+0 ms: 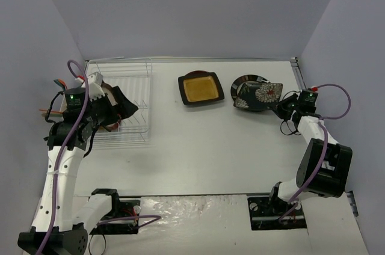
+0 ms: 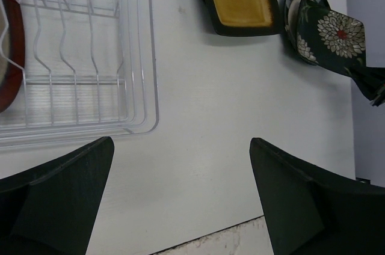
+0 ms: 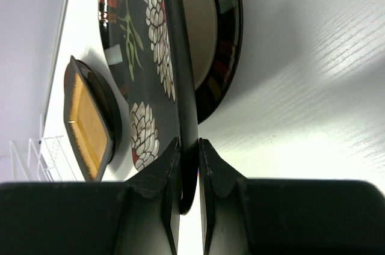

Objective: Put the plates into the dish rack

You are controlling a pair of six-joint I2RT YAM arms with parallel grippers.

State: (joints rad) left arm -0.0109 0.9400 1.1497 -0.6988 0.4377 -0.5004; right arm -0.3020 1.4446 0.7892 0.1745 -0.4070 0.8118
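While its rim sits between the closed jaws, flowered plate point(image 3: 150, 56) held by right gripper point(image 3: 189, 147), tilted over round dark plate point(image 3: 224, 38) near far right worktop point(image 1: 210, 147) corner, left gripper point(image 2: 181, 142) wide open, empty, near dish rack point(image 2: 144, 86).

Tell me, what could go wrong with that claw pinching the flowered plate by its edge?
The right gripper holds the flowered plate only by its thin rim, so it might slip or swing when lifted. It overlaps the round plate beneath, which may get dragged along. The square plate lies on the way to the dish rack and could be bumped.
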